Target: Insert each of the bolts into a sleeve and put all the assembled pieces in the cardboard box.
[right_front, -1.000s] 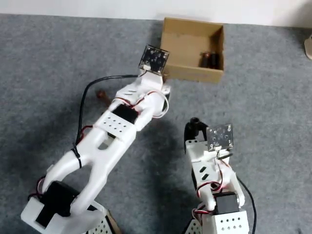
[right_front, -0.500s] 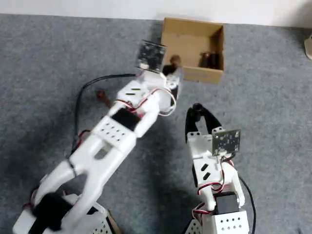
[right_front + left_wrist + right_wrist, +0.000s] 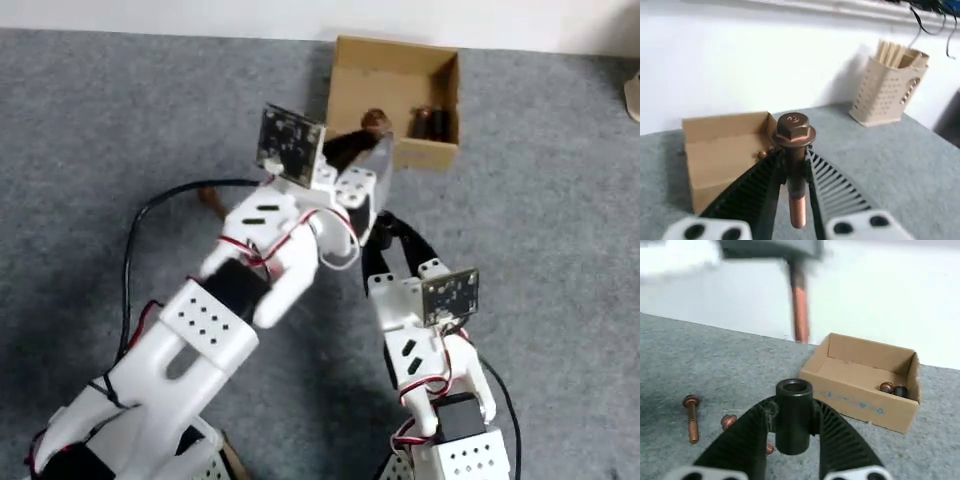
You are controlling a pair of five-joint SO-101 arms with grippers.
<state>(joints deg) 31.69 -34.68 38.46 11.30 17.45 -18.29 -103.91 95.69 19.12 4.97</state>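
If bolt [image 3: 794,132] came down off-line: tip would probably clip the sleeve [image 3: 794,420] rim and twist in the grip, or knock the sleeve askew.
Alignment: couldn't tell front-to-back, so that risk was real imo.
Left gripper [image 3: 793,154]: clamped on bolt shank just under the head, tip down.
Right gripper [image 3: 793,409]: squeezed round the sleeve, upright, bore up.
Bolt vs sleeve: above it, apart, near the box [image 3: 865,395].

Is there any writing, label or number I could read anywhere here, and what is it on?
Blue print on the outer wall of the cardboard box: too blurred to read.
Small raised mark on the head of the bolt: too small to read.
Nothing else in these views carries a legible word, number or sign.
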